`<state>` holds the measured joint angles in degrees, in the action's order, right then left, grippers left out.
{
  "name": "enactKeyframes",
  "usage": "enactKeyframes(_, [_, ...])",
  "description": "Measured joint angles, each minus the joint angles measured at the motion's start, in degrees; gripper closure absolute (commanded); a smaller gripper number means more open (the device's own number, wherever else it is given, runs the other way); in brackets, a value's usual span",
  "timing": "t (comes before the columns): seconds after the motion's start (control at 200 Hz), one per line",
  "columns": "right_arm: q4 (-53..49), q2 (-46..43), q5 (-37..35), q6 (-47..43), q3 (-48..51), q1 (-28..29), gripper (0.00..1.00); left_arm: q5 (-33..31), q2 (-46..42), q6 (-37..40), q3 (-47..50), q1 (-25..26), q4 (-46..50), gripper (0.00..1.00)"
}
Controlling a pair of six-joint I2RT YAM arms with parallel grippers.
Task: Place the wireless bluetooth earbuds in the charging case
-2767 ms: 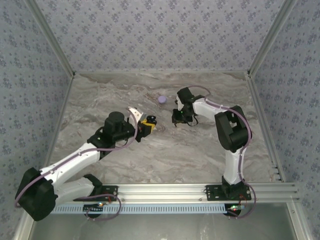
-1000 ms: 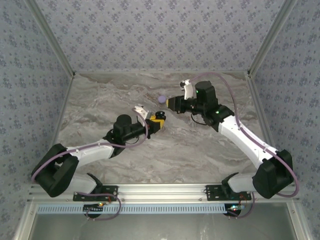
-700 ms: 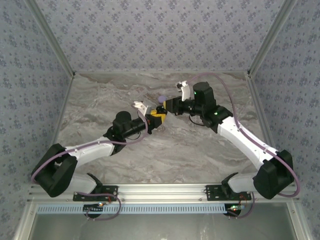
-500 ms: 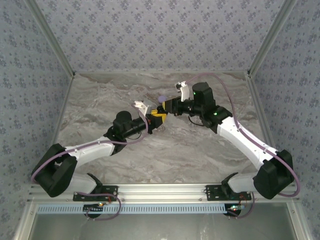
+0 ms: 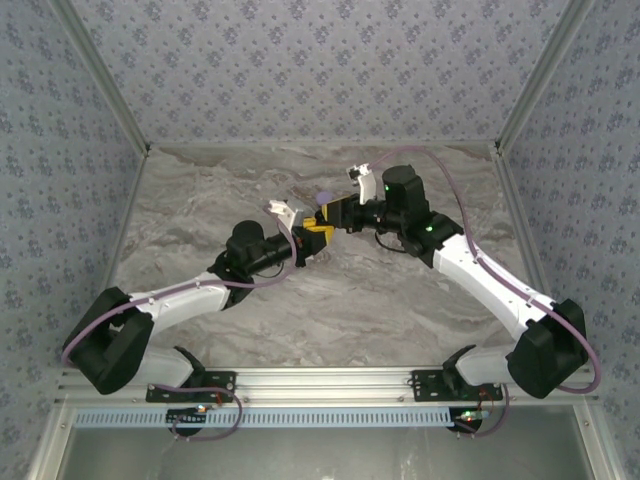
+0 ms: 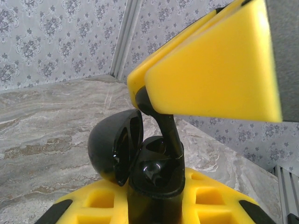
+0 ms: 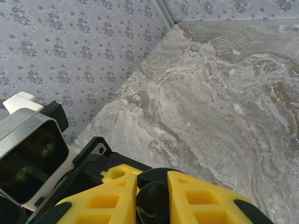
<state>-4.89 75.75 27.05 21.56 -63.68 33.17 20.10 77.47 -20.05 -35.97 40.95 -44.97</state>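
Closure of the gap is the change seen from above. A second back the right pincer (image 5: 336, 212) stood apart from the left pincer (image 5: 312, 232) over the grey marbled worktop (image 5: 400, 300). Now their yellow tips meet, just short of a small purple object (image 5: 322, 198) lying on the worktop behind them. I judge the part has been brought to its seat and the insertion itself is in hand.

Left wrist view: the left pincer's lower yellow pads are clamped on a glossy black rounded charging case (image 6: 156, 186), held off the worktop with its domed lid (image 6: 112, 149) swung open to the left. From the upper right come the right pincer's yellow fingers (image 6: 210, 70), pressed together on the head of a small black stemmed earbud (image 6: 169, 133). Its long axis runs along the stem, near upright and leaning slightly. The head is uppermost in the grip and the stem points down into the case's open mouth. The stem's end is at or just inside the well, and I judge it not yet seated. Whether the other earbud already lies in the case cannot be told.

Right wrist view: a rounded black shape (image 7: 152, 200) sits between the right pincer's own yellow fingertips, with the left arm's wrist camera housing (image 7: 28, 154) close at the left.
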Motion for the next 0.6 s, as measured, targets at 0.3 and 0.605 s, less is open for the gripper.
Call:
enactKeyframes(0.3, [0.0,0.0,0.0,0.0,0.0,0.2,0.76,-0.2,0.0,-0.2,0.0,0.0,0.2,0.79])
enactKeyframes(0.605, [0.0,0.0,0.0,-0.2,0.0,0.2,0.76,-0.4,0.0,-0.7,0.0,0.0,0.2,0.79])
